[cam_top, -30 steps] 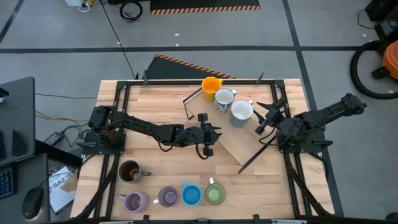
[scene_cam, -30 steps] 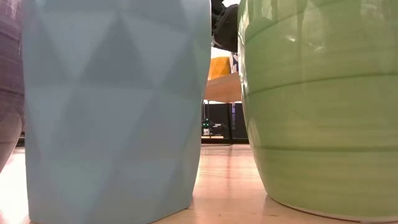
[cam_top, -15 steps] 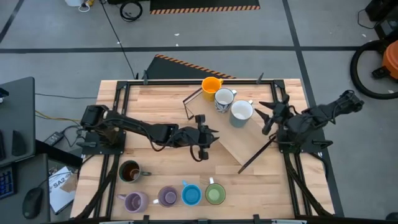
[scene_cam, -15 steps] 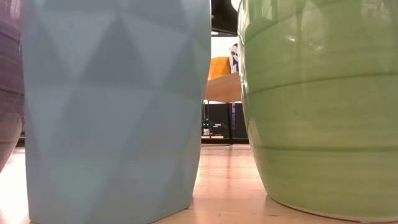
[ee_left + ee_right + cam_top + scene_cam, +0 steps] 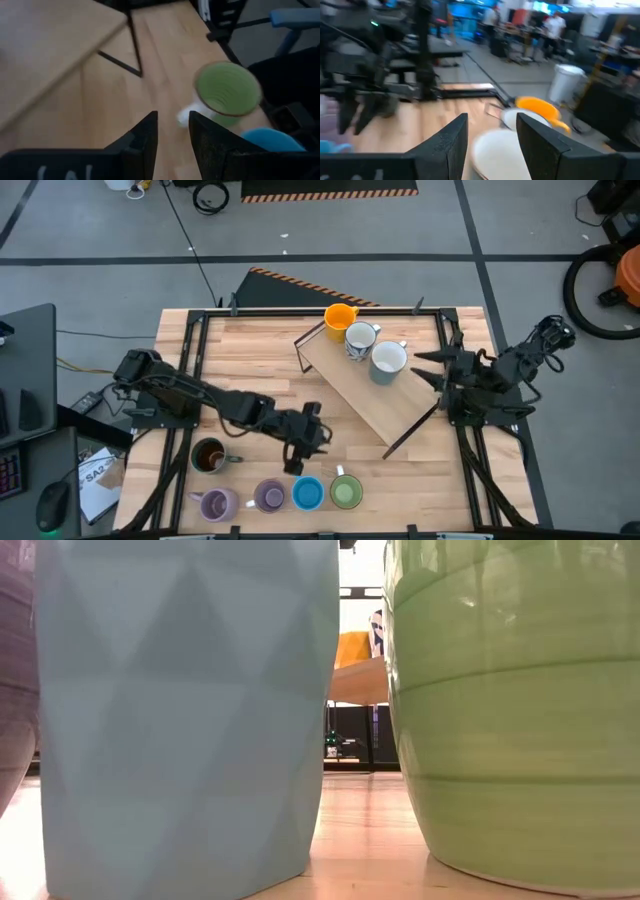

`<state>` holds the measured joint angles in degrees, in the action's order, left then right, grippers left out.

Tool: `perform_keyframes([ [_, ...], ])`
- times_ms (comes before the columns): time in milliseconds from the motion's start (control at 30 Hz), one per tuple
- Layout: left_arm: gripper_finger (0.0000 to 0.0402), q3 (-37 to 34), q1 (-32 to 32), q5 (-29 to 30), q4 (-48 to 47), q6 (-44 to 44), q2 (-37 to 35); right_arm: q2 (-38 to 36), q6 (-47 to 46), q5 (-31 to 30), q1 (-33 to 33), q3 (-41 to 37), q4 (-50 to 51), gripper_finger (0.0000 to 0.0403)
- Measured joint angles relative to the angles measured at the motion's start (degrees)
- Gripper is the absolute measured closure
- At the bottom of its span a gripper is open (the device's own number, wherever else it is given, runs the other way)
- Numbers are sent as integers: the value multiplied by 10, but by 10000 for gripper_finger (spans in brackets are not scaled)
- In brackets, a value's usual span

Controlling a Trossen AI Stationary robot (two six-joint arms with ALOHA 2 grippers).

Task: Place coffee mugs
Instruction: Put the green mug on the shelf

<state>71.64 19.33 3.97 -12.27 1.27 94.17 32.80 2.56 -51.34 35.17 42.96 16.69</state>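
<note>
1. Mugs are sitting in a near-edge row: purple, purple, blue, green; brown at 10 o'clock.
2. Left gripper is moving above the table behind the blue mug, fingers slightly parted, holding nothing.
3. Orange and two white mugs are resting on the raised board.
4. Right gripper is moving at 3 o'clock of them, fingers spread, empty.

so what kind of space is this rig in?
Probably a robotics lab or workshop: bare concrete floor with hazard tape, a framed wooden table carrying two arms, and equipment racks with people beyond.

Grey concrete floor; wooden table
</note>
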Motion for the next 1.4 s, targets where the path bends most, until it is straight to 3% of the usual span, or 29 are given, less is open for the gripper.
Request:
perform_keyframes([
  [133,285,5,11,8,-33,43,-1,36,35,54,28,0,-54,229],
  [367,285,46,15,7,-104,89,-3,142,50,57,59,2,-104,229],
  [733,285,54,19,6,-126,117,-3,287,-25,92,72,92,-85,229],
  [1100,285,54,19,6,-134,161,-8,407,-131,174,72,171,-6,229],
  [1400,285,54,24,3,-150,162,-86,543,-207,216,89,270,98,229],
])
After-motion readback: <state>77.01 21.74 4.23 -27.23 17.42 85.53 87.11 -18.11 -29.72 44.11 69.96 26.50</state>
